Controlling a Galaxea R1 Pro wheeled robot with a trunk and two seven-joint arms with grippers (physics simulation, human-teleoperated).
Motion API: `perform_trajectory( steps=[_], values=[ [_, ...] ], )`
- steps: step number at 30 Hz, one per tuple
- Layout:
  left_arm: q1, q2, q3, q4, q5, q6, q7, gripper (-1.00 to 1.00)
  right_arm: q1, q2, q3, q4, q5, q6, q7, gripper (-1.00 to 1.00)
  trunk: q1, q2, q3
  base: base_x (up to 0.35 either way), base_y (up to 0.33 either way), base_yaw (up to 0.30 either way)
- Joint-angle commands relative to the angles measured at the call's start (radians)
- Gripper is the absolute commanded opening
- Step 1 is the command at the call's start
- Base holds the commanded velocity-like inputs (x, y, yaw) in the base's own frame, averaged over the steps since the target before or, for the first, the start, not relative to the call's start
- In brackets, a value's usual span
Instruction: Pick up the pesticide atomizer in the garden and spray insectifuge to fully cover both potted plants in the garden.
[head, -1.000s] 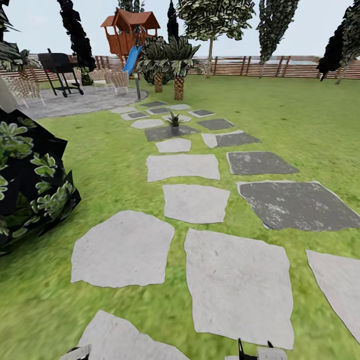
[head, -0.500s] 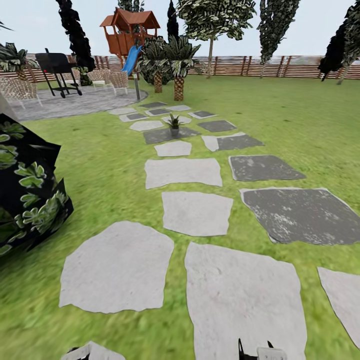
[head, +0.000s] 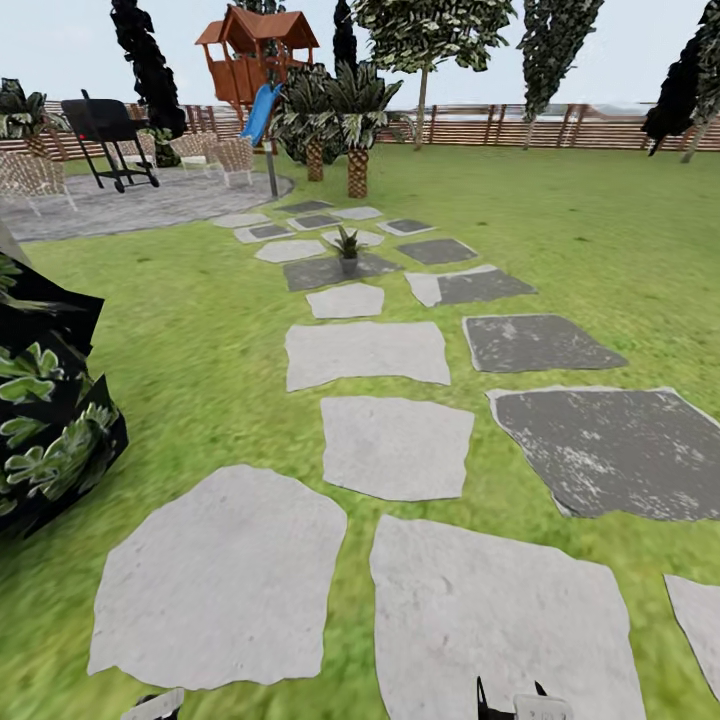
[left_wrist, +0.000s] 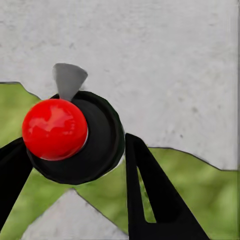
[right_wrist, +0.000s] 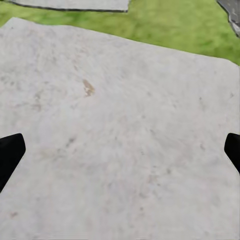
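left hand (left_wrist: 75, 170) pinching pesticide atomizer (left_wrist: 70, 135) over stepping stones (head: 395, 445) | right hand (right_wrist: 120, 150) spread above pale stone | potted plant (head: 347, 246) far ahead on dark stone in garden lawn (head: 600, 250)

Rough matt stepping stones (head: 395, 445); glossy red ball (left_wrist: 54, 129); wooden fence (head: 560, 128).

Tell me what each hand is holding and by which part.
The left hand grips the sprayer by its round dark body, beside the red knob. The right hand is open and empty.
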Motion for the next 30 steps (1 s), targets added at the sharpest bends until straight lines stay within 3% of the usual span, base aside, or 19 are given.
perform_trajectory(
  steps=[1, 30],
  values=[
    [-0.001, 0.000, 0.000, 0.001, 0.007, -0.003, -0.005, -1.00, -0.001, 0.000, 0.009, 0.001, -0.006, -0.002, -0.004, 1.00, 0.000, 0.000, -0.001, 0.339, 0.000, 0.000],
    [0.001, 0.000, 0.000, 0.001, 0.007, -0.003, -0.005, -1.00, -0.001, 0.000, 0.009, 0.001, -0.005, -0.002, -0.001, 1.00, 0.000, 0.000, -0.001, 0.339, 0.000, 0.000]
  ],
)
